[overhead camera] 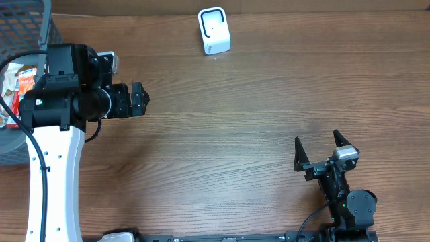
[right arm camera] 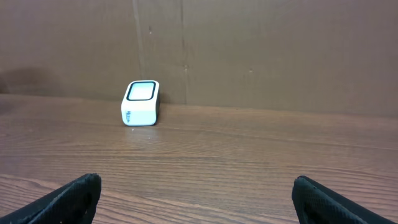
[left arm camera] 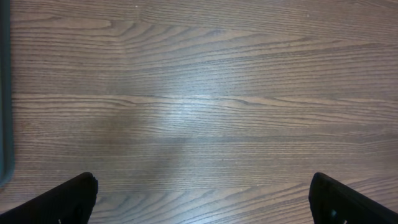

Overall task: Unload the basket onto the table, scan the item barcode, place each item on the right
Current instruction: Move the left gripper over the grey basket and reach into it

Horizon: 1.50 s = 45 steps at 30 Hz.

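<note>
The left tool (overhead camera: 139,99) and right tool (overhead camera: 316,138) stand spread wide over the table (overhead camera: 235,121).

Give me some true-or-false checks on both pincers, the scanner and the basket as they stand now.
1. The left pincer grips a packet. False: it is open and empty above the brown wooden table.
2. The small white box-shaped scanner stands near the table's far edge. True.
3. The right pincer is open and holds nothing. True.
4. The grey mesh basket is empty. False: packaged items lie inside it.
</note>
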Tool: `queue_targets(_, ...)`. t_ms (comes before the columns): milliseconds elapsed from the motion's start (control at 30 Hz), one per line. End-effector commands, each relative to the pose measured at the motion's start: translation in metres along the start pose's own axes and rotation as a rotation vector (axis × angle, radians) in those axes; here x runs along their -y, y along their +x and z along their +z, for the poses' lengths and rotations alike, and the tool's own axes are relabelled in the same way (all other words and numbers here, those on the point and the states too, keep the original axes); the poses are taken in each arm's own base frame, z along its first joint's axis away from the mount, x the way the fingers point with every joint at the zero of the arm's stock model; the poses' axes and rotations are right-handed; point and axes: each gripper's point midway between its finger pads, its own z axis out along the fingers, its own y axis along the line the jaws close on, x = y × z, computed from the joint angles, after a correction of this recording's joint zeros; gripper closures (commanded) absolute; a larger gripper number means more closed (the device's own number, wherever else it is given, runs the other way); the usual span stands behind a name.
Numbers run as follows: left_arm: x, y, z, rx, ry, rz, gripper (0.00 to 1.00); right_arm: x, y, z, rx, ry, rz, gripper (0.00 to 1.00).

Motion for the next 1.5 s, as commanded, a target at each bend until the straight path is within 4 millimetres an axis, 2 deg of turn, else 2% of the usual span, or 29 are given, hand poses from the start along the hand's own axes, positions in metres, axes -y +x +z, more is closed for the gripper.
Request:
queue_targets(0, -0.001, -0.008, -0.005, 0.022, -0.008, -0.012, 0.0, 0.002, 0.003, 0.0, -0.001, 0.007, -0.001, 0.0)
queue_targets(833, -0.002, -0.01, -0.004, 0.03, -0.011, -0.032, 0.0, 0.002, 0.003, 0.0, -0.001, 0.007, -0.001, 0.0)
queue_targets(967, -0.014, -0.029, -0.016, 0.102, -0.025, -0.081, 0.01, 0.002, 0.003, 0.0, -0.001, 0.007, -0.001, 0.0)
queue_targets(1067, -0.024, -0.053, -0.045, 0.192, -0.045, -0.101, 0.02, 0.002, 0.003, 0.0, -0.001, 0.007, -0.001, 0.0)
queue_targets(1200, -0.03, -0.079, -0.076, 0.221, -0.073, -0.11, 0.02, 0.002, 0.003, 0.0, -0.001, 0.007, -0.001, 0.0)
queue_targets(1233, -0.044, -0.094, -0.088, 0.228, -0.138, -0.128, 0.01, 0.002, 0.003, 0.0, -0.001, 0.007, -0.001, 0.0)
queue_targets(1300, -0.056, -0.103, -0.093, 0.225, -0.186, -0.144, 0.0, 0.002, 0.003, 0.0, -0.001, 0.007, -0.001, 0.0)
queue_targets(1467, -0.108, -0.132, -0.088, 0.246, -0.25, -0.233, 0.0, 0.002, 0.003, 0.0, -0.001, 0.007, -0.001, 0.0)
